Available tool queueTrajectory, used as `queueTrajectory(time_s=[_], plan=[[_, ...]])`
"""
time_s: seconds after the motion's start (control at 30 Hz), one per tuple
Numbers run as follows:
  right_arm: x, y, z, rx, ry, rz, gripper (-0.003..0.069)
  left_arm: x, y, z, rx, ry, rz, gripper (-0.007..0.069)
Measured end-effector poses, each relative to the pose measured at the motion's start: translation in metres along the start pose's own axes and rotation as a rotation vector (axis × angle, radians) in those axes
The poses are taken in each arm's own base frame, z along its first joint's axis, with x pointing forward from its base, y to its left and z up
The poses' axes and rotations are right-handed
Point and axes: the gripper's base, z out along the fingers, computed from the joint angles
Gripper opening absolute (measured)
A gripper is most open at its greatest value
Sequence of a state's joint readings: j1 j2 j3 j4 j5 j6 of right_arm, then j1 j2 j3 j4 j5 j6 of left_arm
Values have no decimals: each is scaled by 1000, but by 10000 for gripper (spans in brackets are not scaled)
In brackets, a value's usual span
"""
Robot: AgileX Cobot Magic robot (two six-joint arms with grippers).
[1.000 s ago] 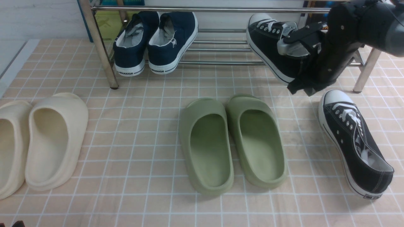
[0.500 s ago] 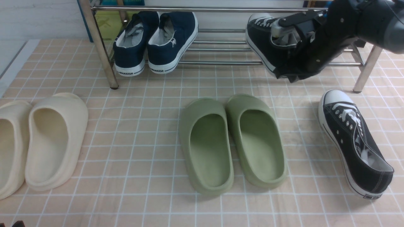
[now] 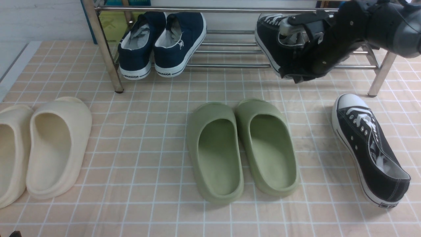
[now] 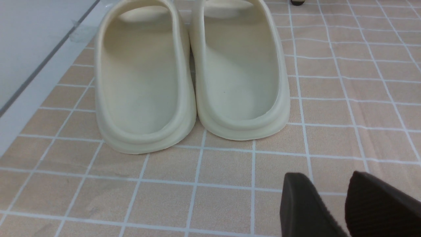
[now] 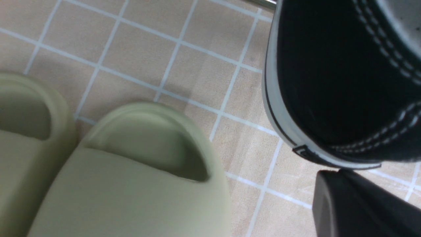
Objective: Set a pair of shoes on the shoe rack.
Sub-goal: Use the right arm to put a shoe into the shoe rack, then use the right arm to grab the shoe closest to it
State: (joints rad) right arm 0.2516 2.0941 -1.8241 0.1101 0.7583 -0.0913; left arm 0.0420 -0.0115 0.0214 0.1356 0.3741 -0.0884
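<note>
Peach grid-patterned worktop point(image 3: 148, 210) is carrying everything here. The right end effector point(image 3: 291, 49) is clamping the heel collar of the first black canvas sneaker point(image 3: 268, 41), with one finger going inside against the grey lining and the other sitting against the outside of the heel. That sneaker is tilting, its white toe cap and laces poking in under the top bar of the silver shoe rack point(image 3: 230, 10) while the heel is hanging out front. Can't tell if it's touching the lower bars. The second black canvas sneaker point(image 3: 368, 144) is lying flat on the worktop near the rack's right leg. The left end effector point(image 4: 340, 210) is hovering near the cream slippers point(image 4: 236, 65), fingers apart and gripping nothing.
</note>
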Motion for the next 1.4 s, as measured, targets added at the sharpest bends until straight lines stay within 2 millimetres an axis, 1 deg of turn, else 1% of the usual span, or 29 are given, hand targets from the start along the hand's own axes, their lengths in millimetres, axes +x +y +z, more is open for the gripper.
queueTrajectory(time_s=[0.1, 0.17, 0.2, 0.23, 0.3, 0.4, 0.47, 0.5, 0.53, 0.57, 0.6, 0.63, 0.67, 0.7, 0.73, 0.8, 0.83, 0.87, 0.9, 0.93, 0.97, 1.03, 1.1, 1.23, 1.37, 1.4], plan=[[-11, 3, -31, -9, 18, -9, 167, 0, 0, 0, -3, 0, 8, 239], [-15, 5, -58, -9, 51, -21, 287, 0, 0, 0, -4, 1, 10, 239], [-15, 5, -63, -9, 59, -23, 309, 0, 0, 0, -4, 1, 10, 239], [-15, 6, -79, -4, 87, -32, 371, 0, 0, 0, -4, 1, 10, 239], [-11, 7, -107, 10, 138, -46, 473, 0, 0, 0, -4, 0, 11, 239], [-7, 6, -139, 47, 129, -66, 547, 0, 0, 0, -5, 0, 12, 239], [3, 5, -156, 70, 131, -65, 570, 0, 0, 0, -5, 0, 13, 239], [10, 5, -160, 76, 141, -60, 573, 0, 0, 0, -5, 0, 13, 239], [13, 5, -159, 75, 155, -57, 574, 0, 0, 0, -5, 0, 13, 239], [30, 5, -165, 82, 191, -44, 575, 0, 0, 0, -5, 0, 13, 239], [32, 5, -168, 82, 190, -42, 575, 0, 0, 0, -5, 0, 13, 239], [53, 5, -169, 88, 243, -31, 573, 0, 0, 0, -5, 0, 13, 239], [64, 4, -166, 92, 278, -28, 571, 0, 0, 0, -5, 0, 13, 239], [81, 4, -167, 95, 318, -13, 566, 0, 0, 0, -5, 0, 13, 239], [93, 4, -165, 97, 345, -1, 561, 0, 0, 0, -5, 0, 13, 239], [118, 4, -156, 102, 385, 25, 549, 0, 0, 0, -5, 0, 13, 239], [122, 3, -154, 104, 388, 30, 547, 0, 0, 0, -5, 0, 13, 239], [141, 3, -142, 107, 409, 54, 534, 0, 1, 0, -6, 0, 14, 239], [142, 3, -140, 108, 401, 58, 531, 0, 1, 0, -6, 0, 14, 239], [149, 2, -135, 109, 411, 63, 526, 0, 1, 0, -6, 0, 14, 239], [158, 2, -125, 110, 398, 75, 510, 0, 1, 0, -6, 0, 14, 239], [165, 1, -117, 110, 399, 80, 499, 0, 1, 0, -6, 0, 14, 239], [171, 1, -104, 110, 386, 86, 475, 0, 1, 0, -6, 0, 14, 239], [174, -1, -84, 111, 390, 84, 433, 0, 1, 0, -6, 0, 14, 239], [177, -2, -66, 113, 411, 80, 354, 0, 1, 0, -6, 0, 14, 239], [178, -3, -65, 113, 416, 80, 349, 0, 1, 0, -6, 0, 14, 239]])
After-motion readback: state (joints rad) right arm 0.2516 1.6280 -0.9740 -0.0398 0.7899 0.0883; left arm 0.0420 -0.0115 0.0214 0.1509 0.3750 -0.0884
